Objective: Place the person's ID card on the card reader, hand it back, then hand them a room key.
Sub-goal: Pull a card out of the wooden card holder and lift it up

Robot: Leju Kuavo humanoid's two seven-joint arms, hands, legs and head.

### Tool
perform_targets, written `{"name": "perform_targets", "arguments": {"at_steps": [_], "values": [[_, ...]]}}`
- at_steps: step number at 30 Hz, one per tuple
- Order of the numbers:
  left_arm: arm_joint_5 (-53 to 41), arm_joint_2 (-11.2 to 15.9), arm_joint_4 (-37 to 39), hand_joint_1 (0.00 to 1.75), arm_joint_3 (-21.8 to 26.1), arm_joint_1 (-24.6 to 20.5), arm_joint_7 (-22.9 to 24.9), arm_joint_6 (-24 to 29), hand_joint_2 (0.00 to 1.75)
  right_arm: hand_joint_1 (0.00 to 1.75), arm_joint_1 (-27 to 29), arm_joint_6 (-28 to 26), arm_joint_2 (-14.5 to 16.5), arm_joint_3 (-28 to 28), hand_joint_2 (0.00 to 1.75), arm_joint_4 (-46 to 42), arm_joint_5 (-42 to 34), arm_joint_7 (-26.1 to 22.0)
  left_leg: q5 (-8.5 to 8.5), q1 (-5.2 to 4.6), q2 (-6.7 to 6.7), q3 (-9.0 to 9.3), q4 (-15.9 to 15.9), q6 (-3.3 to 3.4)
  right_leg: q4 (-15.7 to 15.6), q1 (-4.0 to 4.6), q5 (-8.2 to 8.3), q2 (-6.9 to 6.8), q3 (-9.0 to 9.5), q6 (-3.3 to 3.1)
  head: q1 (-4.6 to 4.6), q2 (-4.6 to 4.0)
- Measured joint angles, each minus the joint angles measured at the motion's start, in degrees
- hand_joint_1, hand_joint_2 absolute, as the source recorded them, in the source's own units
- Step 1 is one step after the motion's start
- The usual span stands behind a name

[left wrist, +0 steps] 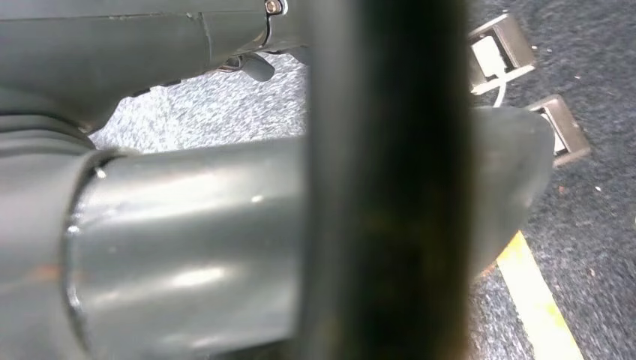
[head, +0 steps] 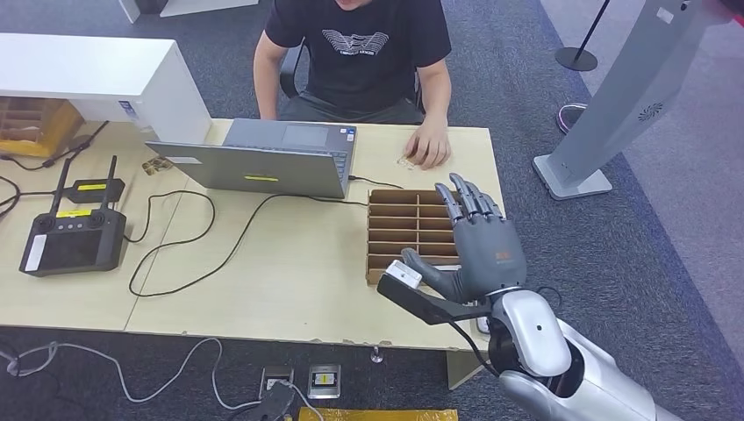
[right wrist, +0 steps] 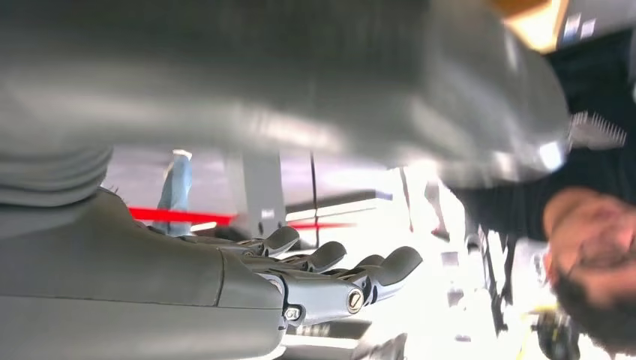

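Note:
My right hand point(head: 478, 250) is raised over the right part of the table with its fingers stretched out and apart, and it holds nothing. The right wrist view shows those fingers point(right wrist: 330, 259) straight and bare. Below it lies a brown cardboard slotted tray point(head: 405, 230). The wrist camera on its black bracket is fixed to my right arm, right by my thumb. The person's hand point(head: 430, 145) rests on the far edge of the table, touching a small pale card-like item point(head: 405, 160). My left hand's thick grey thumb point(left wrist: 225, 240) hangs over the carpet; its fingers are hidden.
A grey laptop point(head: 272, 158) stands open at the table's middle back, with black cables trailing forward. A black remote controller point(head: 75, 237) lies at the left. A white cabinet point(head: 96, 79) is at the back left. A grey kiosk stand point(head: 614, 105) rises on the right.

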Motion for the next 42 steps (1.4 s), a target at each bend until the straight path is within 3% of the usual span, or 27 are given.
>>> {"name": "perform_targets", "arguments": {"at_steps": [6,8,21,29,42], "values": [[5.23,-1.44,1.78,0.00,0.16,0.28,-2.79,0.02,0.00,0.00,0.36,10.82,-1.72,0.90,1.75,-4.19,-2.92,0.11,0.00,0.01,0.00,-0.01,-0.01,0.00,0.00,0.02,0.00,-0.02,0.01,0.00,0.02,0.00],[5.55,-1.68,1.96,0.00,0.27,0.27,-2.36,0.05,0.00,0.00,0.94,12.04,-1.76,1.62,1.75,-3.82,-2.73,0.14,0.00,0.01,-0.01,-0.02,-0.02,0.00,0.00,0.01,0.00,-0.02,0.01,0.00,0.02,0.00],[6.81,-2.22,2.54,0.00,0.50,0.32,-1.68,0.08,0.00,0.00,2.24,7.79,-1.76,6.21,1.75,-0.05,-4.99,0.21,0.00,0.01,-0.08,-0.04,-0.01,0.00,0.00,0.01,0.00,-0.12,0.01,0.00,0.01,0.00],[8.45,-2.36,2.79,0.00,0.50,0.26,-2.68,0.09,0.00,0.00,3.12,1.71,-1.41,8.00,1.75,2.84,-3.66,0.18,0.00,0.01,-0.08,-0.05,-0.01,0.00,0.00,0.01,0.00,-0.13,0.02,0.00,0.01,0.00],[9.04,-3.14,3.71,0.00,0.46,0.00,-3.41,0.09,0.00,0.00,3.19,-8.15,2.73,9.87,1.75,14.66,8.57,0.20,0.01,0.01,-0.08,-0.06,-0.01,0.00,0.01,0.01,0.00,-0.13,0.02,0.00,0.01,0.00]]}}
